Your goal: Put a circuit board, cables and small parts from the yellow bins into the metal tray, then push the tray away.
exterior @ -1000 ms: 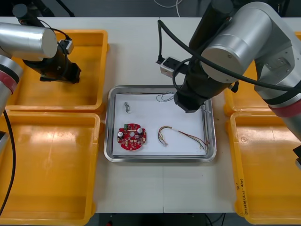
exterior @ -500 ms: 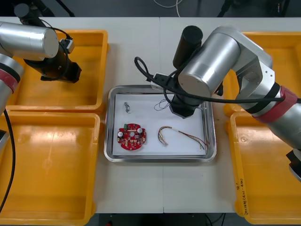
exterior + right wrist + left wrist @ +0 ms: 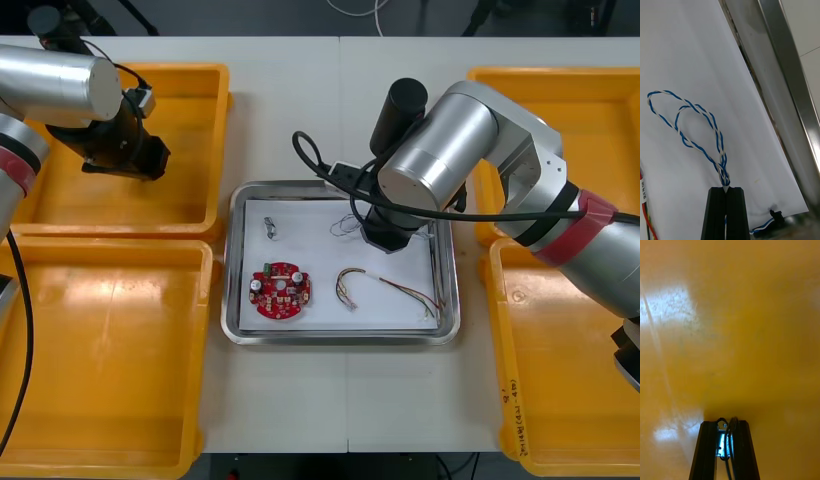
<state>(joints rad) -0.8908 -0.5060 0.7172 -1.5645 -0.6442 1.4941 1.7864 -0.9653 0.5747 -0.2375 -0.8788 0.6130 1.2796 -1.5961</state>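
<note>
My right gripper [image 3: 391, 238] hangs low over the back right of the metal tray [image 3: 235, 300], which is white inside. In the right wrist view it [image 3: 725, 188] is shut on a twisted blue and white cable [image 3: 696, 123], whose loops lie on the white sheet; the cable [image 3: 345, 225] also shows from the front. A round red circuit board [image 3: 281, 291], a red and yellow cable [image 3: 385, 287] and a small metal part [image 3: 270, 228] lie in the tray. My left gripper [image 3: 130, 155] is down in the far left yellow bin [image 3: 200, 80], shut [image 3: 725, 423] on a black cable [image 3: 729, 450] with a shiny metal end.
A second yellow bin [image 3: 100, 360] lies at the near left, and two more [image 3: 560, 370] stand at the right. The right arm's elbow reaches over the far right bin. The tray's steel rim [image 3: 790, 75] runs close beside the right fingers.
The right arm has swung round and drawn the blue and white cable a little leftward in the tray. The left gripper has closed in the far left bin.
</note>
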